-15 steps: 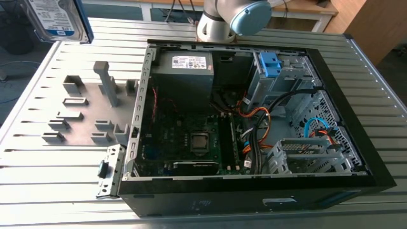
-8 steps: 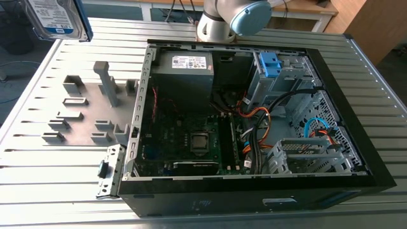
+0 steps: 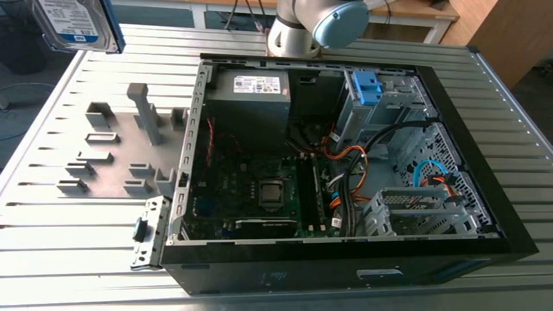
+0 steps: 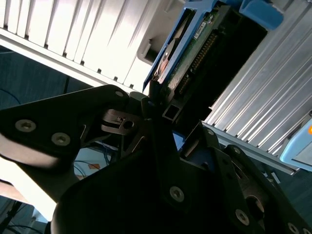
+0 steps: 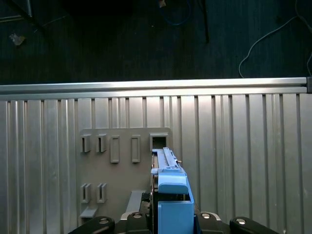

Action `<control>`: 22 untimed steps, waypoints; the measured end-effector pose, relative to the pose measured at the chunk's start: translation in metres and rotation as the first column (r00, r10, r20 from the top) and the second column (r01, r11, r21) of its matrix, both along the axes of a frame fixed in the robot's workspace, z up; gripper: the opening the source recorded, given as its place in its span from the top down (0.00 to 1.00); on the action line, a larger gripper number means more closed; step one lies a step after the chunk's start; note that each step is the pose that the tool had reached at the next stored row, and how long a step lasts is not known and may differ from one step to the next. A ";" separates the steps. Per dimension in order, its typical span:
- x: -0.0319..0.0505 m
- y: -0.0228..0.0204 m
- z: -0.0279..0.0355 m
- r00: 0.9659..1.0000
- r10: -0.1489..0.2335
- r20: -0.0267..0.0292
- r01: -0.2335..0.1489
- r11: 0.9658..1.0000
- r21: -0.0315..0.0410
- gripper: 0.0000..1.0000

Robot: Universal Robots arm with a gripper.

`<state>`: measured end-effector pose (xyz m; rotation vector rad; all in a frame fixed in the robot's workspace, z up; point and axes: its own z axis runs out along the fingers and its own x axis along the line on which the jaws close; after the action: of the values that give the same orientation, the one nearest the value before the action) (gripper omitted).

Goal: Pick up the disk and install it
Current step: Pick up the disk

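Ribbed metal desk (image 3: 52, 240) carries an open computer case (image 3: 346, 272). At the exterior view's upper left the disk (image 3: 78, 26) hangs clear, clamped edgewise in my hand (image 4: 161, 107). I judge it rigid, weighty and shock-sensitive, best gripped by its blue frame's sides.

Arm base column (image 3: 289, 35) upright; tool (image 4: 158, 105) aloft, facing down, jaws clamped on disk (image 3: 74, 26), held edge-on.

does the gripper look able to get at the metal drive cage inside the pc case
Probably yes: the case lies open on top and the cage is uncovered, though cables run close beside it.
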<state>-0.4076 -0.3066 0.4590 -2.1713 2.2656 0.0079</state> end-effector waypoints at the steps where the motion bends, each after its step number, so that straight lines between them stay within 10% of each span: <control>1: 0.0000 0.0000 0.0007 1.000 0.000 0.000 0.000 1.000 0.000 0.64; 22: 0.0000 0.0000 0.0156 1.000 0.000 0.000 0.000 1.000 0.000 0.64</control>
<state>-0.4076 -0.3066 0.4746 -2.1712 2.2655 0.0079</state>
